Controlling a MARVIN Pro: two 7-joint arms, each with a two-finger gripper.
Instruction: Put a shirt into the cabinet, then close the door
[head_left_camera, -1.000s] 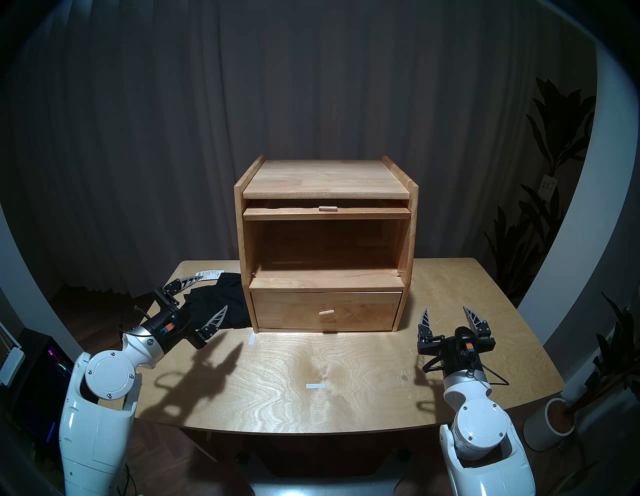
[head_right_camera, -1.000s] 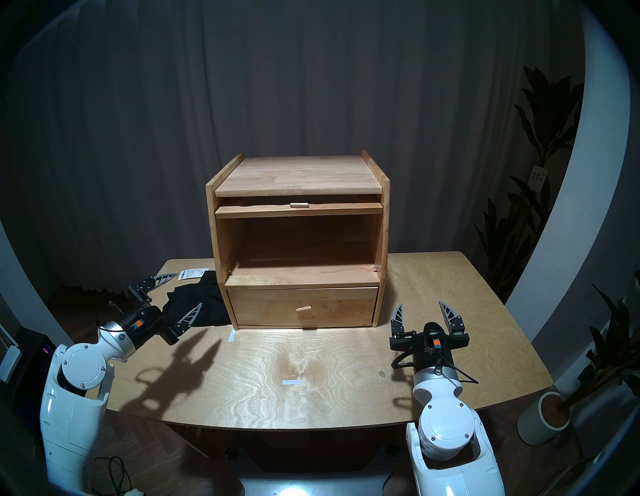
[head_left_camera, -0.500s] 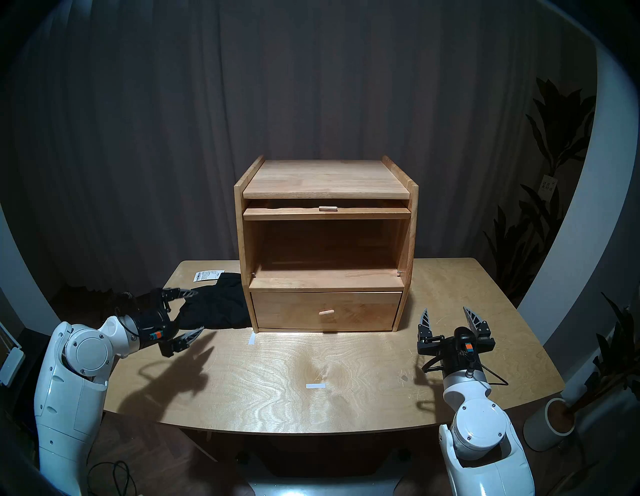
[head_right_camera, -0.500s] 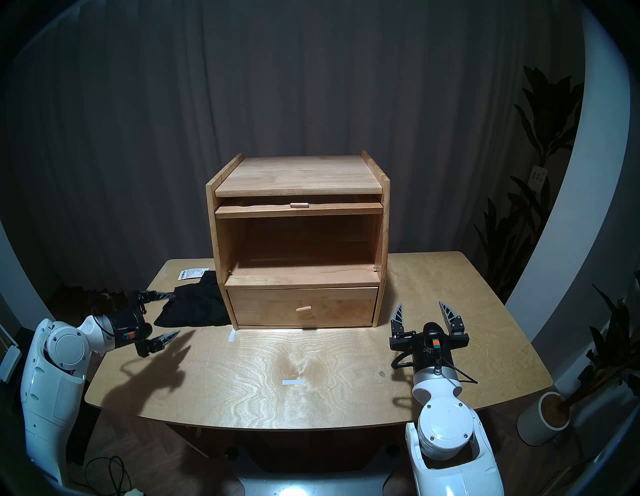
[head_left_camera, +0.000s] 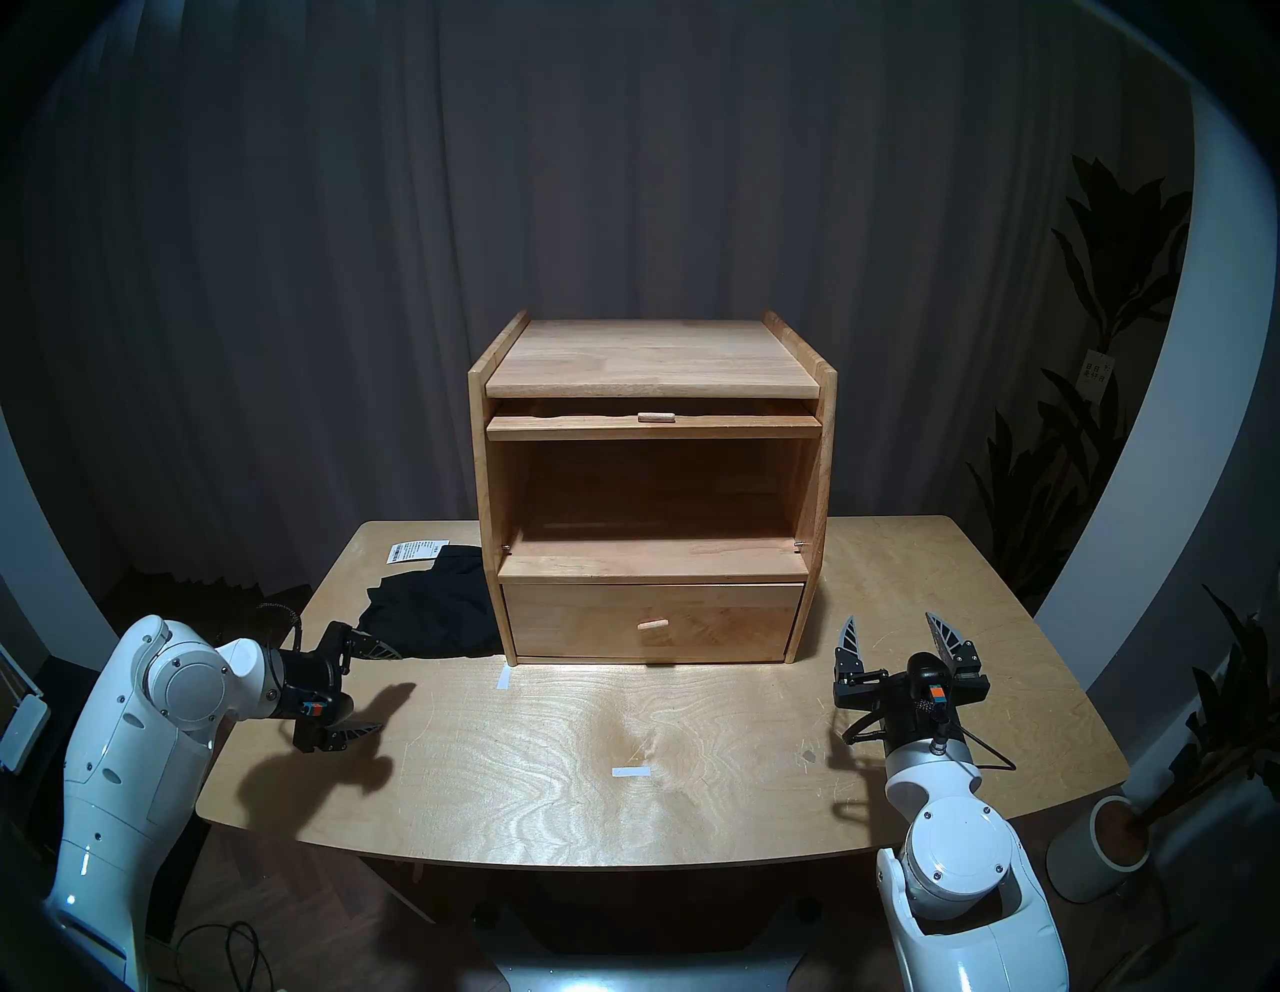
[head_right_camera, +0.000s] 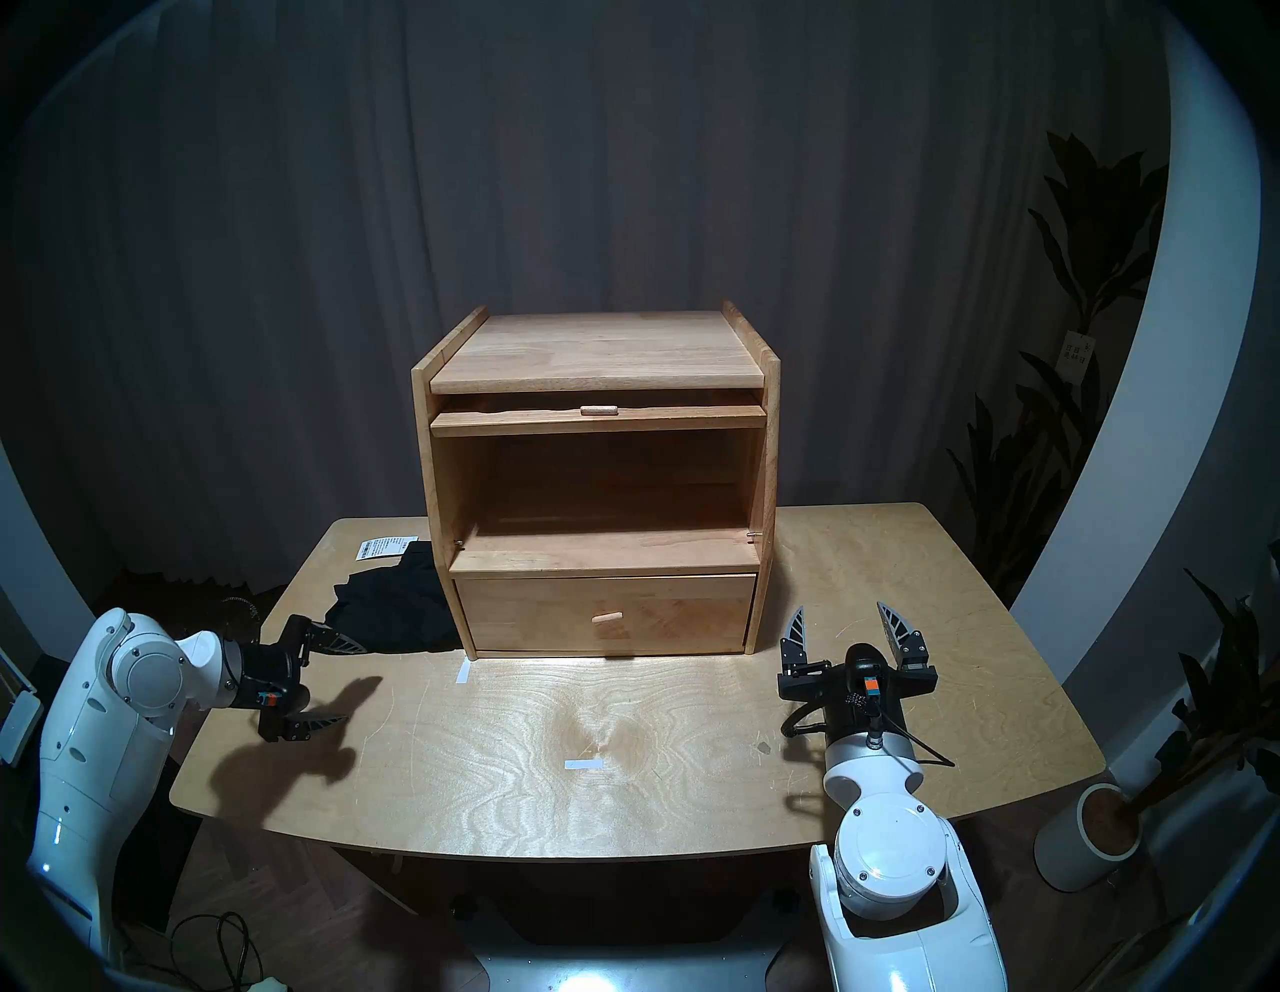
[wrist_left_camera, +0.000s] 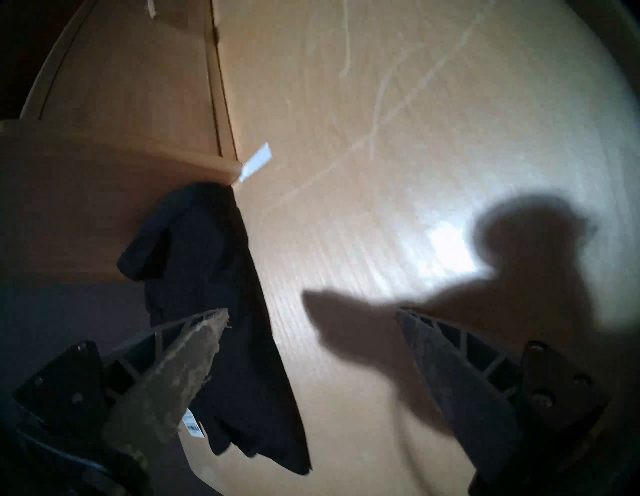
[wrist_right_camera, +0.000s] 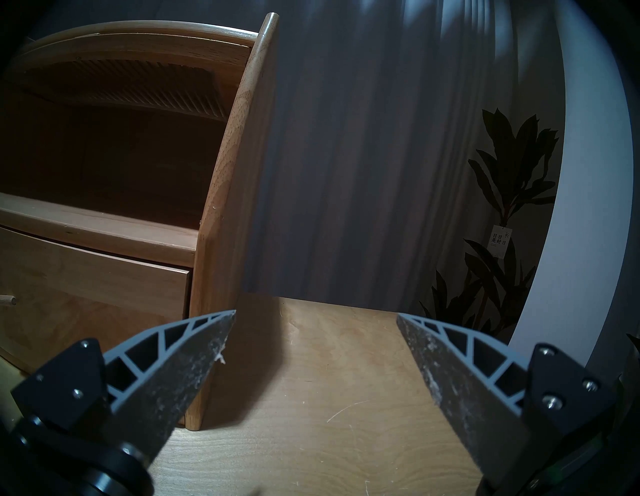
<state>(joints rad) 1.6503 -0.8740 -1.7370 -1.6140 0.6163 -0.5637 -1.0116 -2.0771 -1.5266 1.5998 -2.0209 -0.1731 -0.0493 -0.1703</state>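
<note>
The black shirt (head_left_camera: 433, 609) lies crumpled on the table against the cabinet's left side, its white paper tag (head_left_camera: 415, 551) behind it. The wooden cabinet (head_left_camera: 651, 360) stands mid-table with its upper compartment open and empty. The door (head_left_camera: 651, 428) lies flat, pushed into the slot under the top, with its peg handle (head_left_camera: 654, 417) facing up. Its ribbed glass shows in the right wrist view (wrist_right_camera: 138, 83). My left gripper (head_left_camera: 388, 691) is open and empty, just front-left of the shirt (wrist_left_camera: 214, 311). My right gripper (head_left_camera: 891, 618) is open and empty, right of the drawer.
The drawer (head_left_camera: 651, 623) below the compartment is shut. Two white tape marks (head_left_camera: 503, 679) (head_left_camera: 631, 771) lie on the table (head_left_camera: 692, 817). A potted plant (head_left_camera: 1101, 845) stands off the table's right edge. A dark curtain hangs behind.
My left arm has swung back and outward. Its open gripper has dropped from over the shirt to the shirt's front-left corner. The shirt and the right arm have not moved.
</note>
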